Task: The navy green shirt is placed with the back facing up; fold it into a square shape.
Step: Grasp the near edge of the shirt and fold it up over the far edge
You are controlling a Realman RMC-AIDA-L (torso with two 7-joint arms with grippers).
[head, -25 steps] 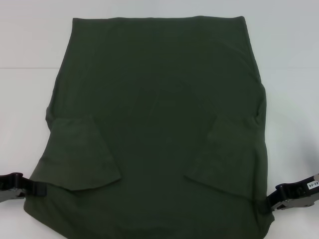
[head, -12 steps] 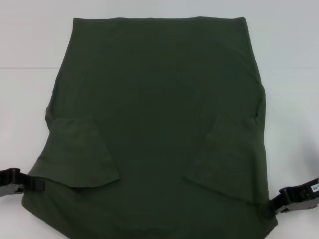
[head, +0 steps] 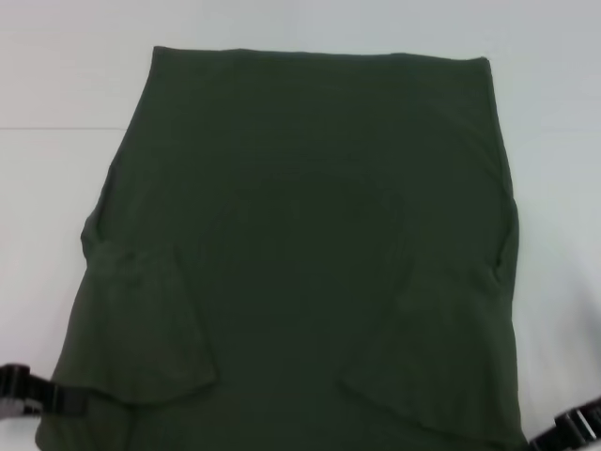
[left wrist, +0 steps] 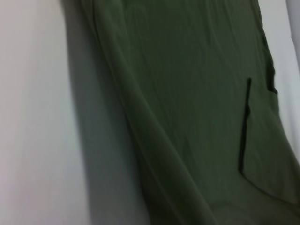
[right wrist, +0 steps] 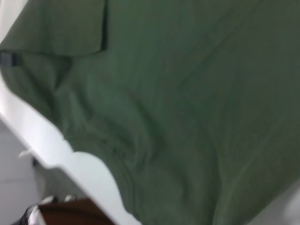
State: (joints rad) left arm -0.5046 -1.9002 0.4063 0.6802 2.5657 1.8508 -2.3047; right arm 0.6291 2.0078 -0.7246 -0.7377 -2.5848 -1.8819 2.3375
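Both grippers have dropped toward the bottom corners of the head view since a second ago, and the shirt (head: 310,254) has shifted with them: its far hem now sits lower in the frame and further right, and the near end runs off the bottom edge. The left gripper (head: 42,399) shows at the lower left, dark and pressed against the shirt's side edge; the right gripper (head: 575,427) is only a sliver at the lower right corner. Are the fingers pinching cloth? I cannot tell for either one, since the fabric and the frame edge hide the tips, though the taut sides suggest both have hold of the near corners.

My read: the arms are dragging or stretching the garment toward the robot to smooth it before the next fold. Both short sleeves are already turned inward, lying as angled flaps at lower left and lower right of the body panel, which narrows the shape to a long rectangle.

Soft, matte olive cotton here, plain on this side, with faint ripples near the sleeve seams. On the left wrist view the side edge lifts off the white table (head: 56,85), throwing a shadow beneath it. The right wrist view shows gentle creases along the opposite edge. A cross fold lengthwise is still needed to reach a square.
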